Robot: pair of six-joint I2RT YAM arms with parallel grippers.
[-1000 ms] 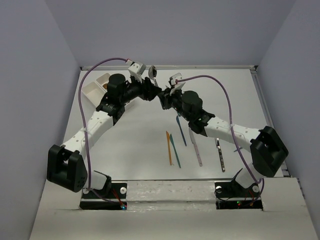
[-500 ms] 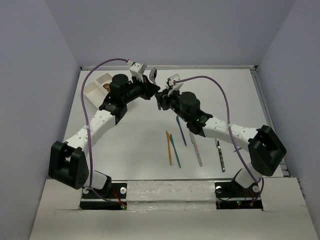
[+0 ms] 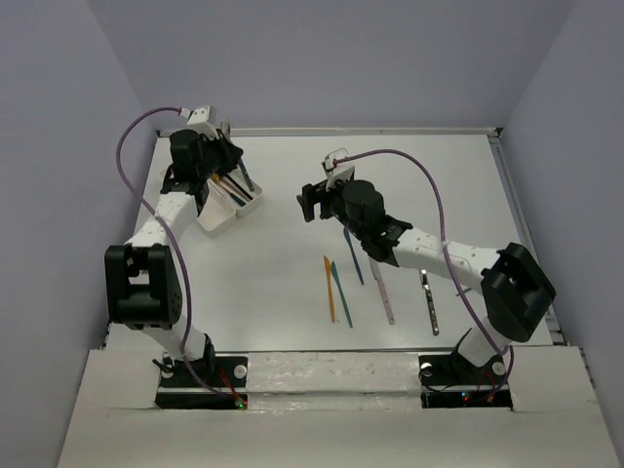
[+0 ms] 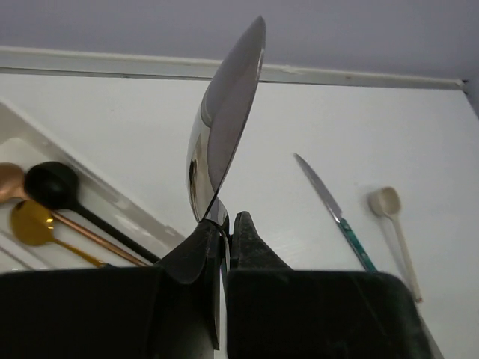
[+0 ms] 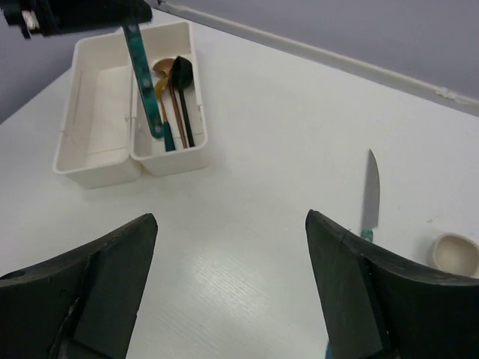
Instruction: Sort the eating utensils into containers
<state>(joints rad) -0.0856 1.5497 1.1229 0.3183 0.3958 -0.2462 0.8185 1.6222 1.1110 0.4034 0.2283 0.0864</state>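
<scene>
My left gripper point(image 4: 227, 224) is shut on the neck of a silver spoon point(image 4: 224, 127), whose bowl points away from the fingers. In the top view this gripper point(image 3: 230, 153) hovers over the containers point(image 3: 216, 216), two joined white trays at the far left. From the right wrist the spoon point(image 5: 144, 75) hangs above the right tray point(image 5: 196, 146), which holds gold, copper and black spoons; the left tray point(image 5: 97, 105) is bare. My right gripper point(image 5: 232, 247) stands open and empty above the middle of the table point(image 3: 310, 200).
Several knives lie side by side in front of the right arm: orange point(image 3: 329, 288), teal point(image 3: 341, 292), blue point(image 3: 353, 255), grey point(image 3: 382, 292) and black-handled point(image 3: 429, 302). A teal-handled knife point(image 5: 370, 191) and a cream spoon point(image 5: 456, 253) lie right of the right gripper.
The two grippers met at mid-table on the spoon. The left one shut on it, the right one opened, and the left arm swung left with it over the trays.
</scene>
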